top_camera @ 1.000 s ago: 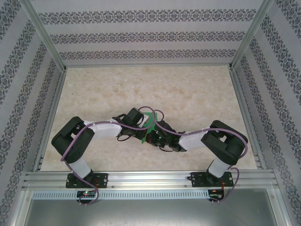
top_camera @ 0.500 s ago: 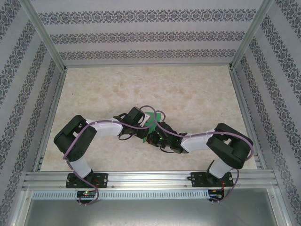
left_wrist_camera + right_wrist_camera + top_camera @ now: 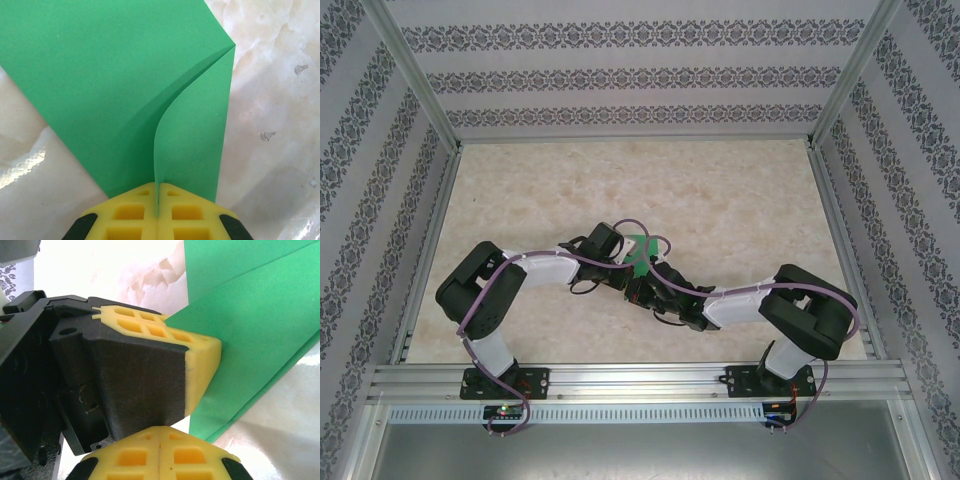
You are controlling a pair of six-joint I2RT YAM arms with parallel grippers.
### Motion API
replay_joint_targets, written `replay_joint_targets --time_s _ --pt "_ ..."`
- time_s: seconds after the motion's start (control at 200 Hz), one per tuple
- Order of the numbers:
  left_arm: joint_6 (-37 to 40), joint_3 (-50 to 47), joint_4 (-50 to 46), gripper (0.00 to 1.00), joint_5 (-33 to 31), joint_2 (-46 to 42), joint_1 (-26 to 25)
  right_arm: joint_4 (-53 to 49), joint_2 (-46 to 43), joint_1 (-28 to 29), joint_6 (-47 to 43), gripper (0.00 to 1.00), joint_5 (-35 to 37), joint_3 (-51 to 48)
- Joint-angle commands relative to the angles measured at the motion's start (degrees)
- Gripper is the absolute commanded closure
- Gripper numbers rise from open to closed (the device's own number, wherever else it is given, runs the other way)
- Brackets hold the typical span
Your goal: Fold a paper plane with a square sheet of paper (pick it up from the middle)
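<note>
1. The left arm [image 3: 535,268], white and black, has its elbow swung out to the left. Its forearm reaches right, towards the middle of the pale marbled table [image 3: 720,190].
2. The right arm [image 3: 740,298] mirrors it, with the elbow kicked out to the right and the forearm low and pointing left. The two wrists meet close together mid-table.
3. The left claw [image 3: 157,194] has its yellow pads pressed tight together. They pinch the near edge of the thin bright green paper sheet [image 3: 110,75], and the paper runs straight into the seam between them.
4. Ahead of the left claw the sheet spreads out over the table. One layer curls up out of the grip as a standing flap and sweeps to a sharp corner ahead and to the right. The broader layer fans out ahead and to the left.
5. The right claw [image 3: 160,440] has its yellow pads closed flush against each other.
6. Right in front of the right claw, just above its tips, sits the left claw's black body with one yellow finger [image 3: 200,360], crossing from the left.
7. The sheet lies ahead and to the right of the right claw, beyond that yellow finger. Its lower pointed corner comes down close beside the right claw's tips, but I cannot tell whether those tips have caught it.
8. From above, a small patch of green shows between the two wrists, on their far side.
</note>
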Motion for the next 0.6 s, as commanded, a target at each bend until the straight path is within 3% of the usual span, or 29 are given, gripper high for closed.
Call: replay_joint_targets --time_s 0.0,0.18,0.594 --pt "-1.31 -2.59 -6.97 1.00 -0.39 4.23 -0.90 0.37 1.66 1.12 1.02 1.00 0.82 -0.78" --pt "-1.85 -2.40 -6.79 1.00 -0.10 4.31 -0.90 0.80 -1.95 2.14 3.79 1.00 4.65 -5.91" --pt "-2.18 -2.14 -6.95 1.00 0.47 4.81 -0.92 9.03 2.33 0.29 2.73 1.00 1.26 -3.57"
